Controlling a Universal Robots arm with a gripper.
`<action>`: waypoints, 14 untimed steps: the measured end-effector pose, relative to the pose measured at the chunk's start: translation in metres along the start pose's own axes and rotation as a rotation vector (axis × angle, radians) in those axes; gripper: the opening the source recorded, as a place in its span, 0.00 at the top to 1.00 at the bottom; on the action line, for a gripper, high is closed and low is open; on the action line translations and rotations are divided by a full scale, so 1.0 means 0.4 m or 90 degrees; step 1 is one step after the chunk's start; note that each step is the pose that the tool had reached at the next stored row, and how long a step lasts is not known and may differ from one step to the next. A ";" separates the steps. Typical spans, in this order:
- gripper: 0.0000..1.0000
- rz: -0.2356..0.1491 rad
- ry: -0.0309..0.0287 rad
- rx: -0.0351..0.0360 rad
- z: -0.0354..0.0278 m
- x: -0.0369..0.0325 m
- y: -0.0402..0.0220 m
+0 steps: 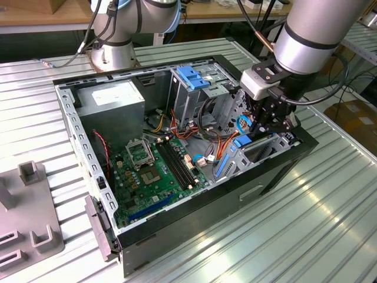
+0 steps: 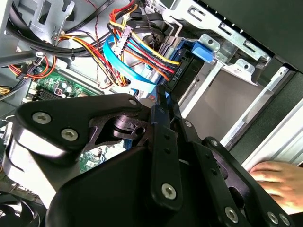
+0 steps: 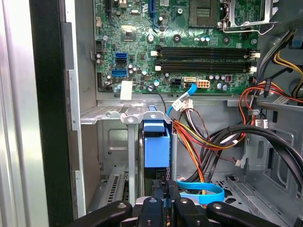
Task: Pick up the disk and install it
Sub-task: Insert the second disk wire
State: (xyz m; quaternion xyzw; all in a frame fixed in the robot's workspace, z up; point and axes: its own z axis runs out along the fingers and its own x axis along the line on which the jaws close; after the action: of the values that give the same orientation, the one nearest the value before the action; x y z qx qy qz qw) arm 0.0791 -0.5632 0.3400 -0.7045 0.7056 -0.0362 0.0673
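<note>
The disk (image 3: 156, 146) stands on edge between the metal rails of the drive bay at the front corner of the open computer case (image 1: 194, 233), its bright blue carrier facing up. In the exterior view the same blue carrier (image 1: 242, 141) shows just under the black gripper (image 1: 262, 127), toward that view's right. My gripper (image 3: 165, 191) reaches down into the bay and looks shut by the disk's near edge, the two fingers close together and the disk not between them. In the second wrist view the gripper (image 2: 162, 106) points at the bay's metal frame.
Red, yellow and black cables (image 3: 203, 142) and a blue ribbon loop (image 3: 201, 189) crowd the bay's side. The motherboard (image 1: 153, 171), a grey box with a white label (image 1: 112, 100) and a light-blue latch block (image 1: 191, 76) share the case. A person's hand (image 2: 277, 177) rests outside.
</note>
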 end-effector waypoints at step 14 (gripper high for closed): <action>0.90 0.000 -0.0001 0.0016 -0.034 -0.002 -0.005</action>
State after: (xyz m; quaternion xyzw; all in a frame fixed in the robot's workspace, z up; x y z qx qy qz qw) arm 0.0791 -0.5631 0.3537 -0.7044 0.7055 -0.0371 0.0683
